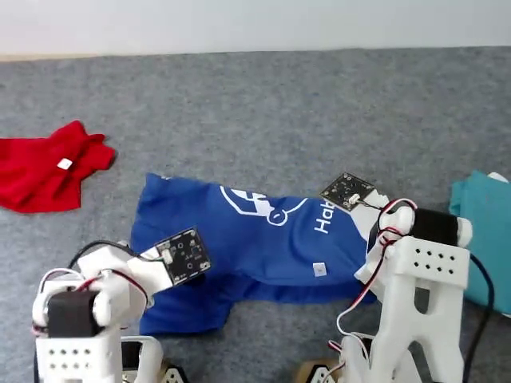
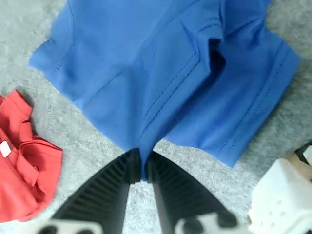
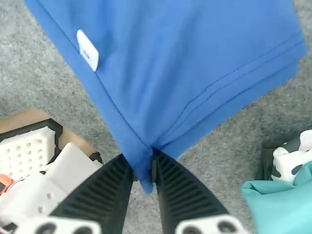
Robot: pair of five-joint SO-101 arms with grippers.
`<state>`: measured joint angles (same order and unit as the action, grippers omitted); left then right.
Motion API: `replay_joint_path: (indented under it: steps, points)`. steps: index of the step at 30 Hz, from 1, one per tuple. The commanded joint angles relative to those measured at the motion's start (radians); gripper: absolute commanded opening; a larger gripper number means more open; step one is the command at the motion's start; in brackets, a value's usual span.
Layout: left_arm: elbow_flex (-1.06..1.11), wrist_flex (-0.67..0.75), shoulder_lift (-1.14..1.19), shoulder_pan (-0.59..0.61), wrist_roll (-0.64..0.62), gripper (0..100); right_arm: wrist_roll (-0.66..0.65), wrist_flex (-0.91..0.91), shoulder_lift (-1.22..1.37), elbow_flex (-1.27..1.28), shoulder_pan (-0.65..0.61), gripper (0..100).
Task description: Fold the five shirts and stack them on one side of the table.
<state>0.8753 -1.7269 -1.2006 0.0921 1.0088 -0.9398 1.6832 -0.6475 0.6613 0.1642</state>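
High view: red shirt (image 1: 44, 171) left of blue shirt (image 1: 255, 239), teal cloth (image 1: 483, 227) right.

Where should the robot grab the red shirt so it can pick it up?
Probably the edge nearest the left arm, coming down from above on that side. The red shirt lies crumpled on the grey table, so a raised fold gives the fingers something to pinch. The left gripper is shut on the blue shirt, so it must let go first.
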Motion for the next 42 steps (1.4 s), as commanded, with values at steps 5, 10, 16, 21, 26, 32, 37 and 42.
replay_joint_path:
  steps: [5, 10, 16, 21, 26, 32, 37, 42]
  points:
    - [0.001, -0.029, -0.038, -0.006, 0.003, 0, -0.009, -0.01, -0.03, -0.011, -0.002, 1.1]
    - [-0.021, -0.029, -0.04, -0.005, 0.003, 0, -0.009, -0.01, -0.03, -0.011, -0.002, 1.1]
    - [-0.051, -0.031, -0.04, -0.005, 0.002, 0, -0.009, -0.01, -0.03, -0.012, -0.002, 1.1]
    - [-0.045, -0.031, -0.031, -0.006, -0.002, 0, -0.008, -0.012, -0.03, -0.012, -0.002, 1.1]
    - [0.012, -0.031, -0.031, -0.006, -0.002, 0, -0.008, -0.012, -0.03, -0.012, -0.004, 1.1]
    - [0.022, -0.026, -0.032, -0.006, 0.0, 0, -0.005, -0.027, -0.03, -0.012, -0.007, 1.1]
    - [0.019, -0.025, -0.04, 0.0, -0.002, 9, -0.005, -0.047, -0.03, -0.012, -0.008, 1.1]
    - [0.015, -0.006, -0.04, -0.005, -0.091, 15, -0.005, -0.045, -0.03, -0.012, -0.007, 1.1]
